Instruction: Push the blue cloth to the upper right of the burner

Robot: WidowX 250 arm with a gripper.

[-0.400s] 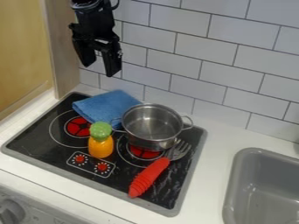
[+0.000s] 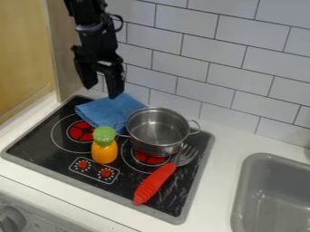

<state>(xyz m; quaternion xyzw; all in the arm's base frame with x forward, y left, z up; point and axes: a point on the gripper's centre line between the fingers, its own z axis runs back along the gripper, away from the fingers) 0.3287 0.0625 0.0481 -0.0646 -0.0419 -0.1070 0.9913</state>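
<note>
Lowering my gripper [image 2: 102, 92] toward the cloth [image 2: 111, 111] | fingers well apart, nothing held | cloth by the pot [image 2: 158, 131], lapping the left burner's [image 2: 81, 131] upper right | nearer now, so contact, then pushing, should follow

Blue cloth [image 2: 111, 110], red-handled fork [image 2: 154, 183], orange-and-green bottle [image 2: 104, 148].

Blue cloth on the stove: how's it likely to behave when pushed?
The blue cloth looks soft and folded, so it would probably bunch rather than slide stiffly. Against the pot, close by on the right, it may crumple.
</note>
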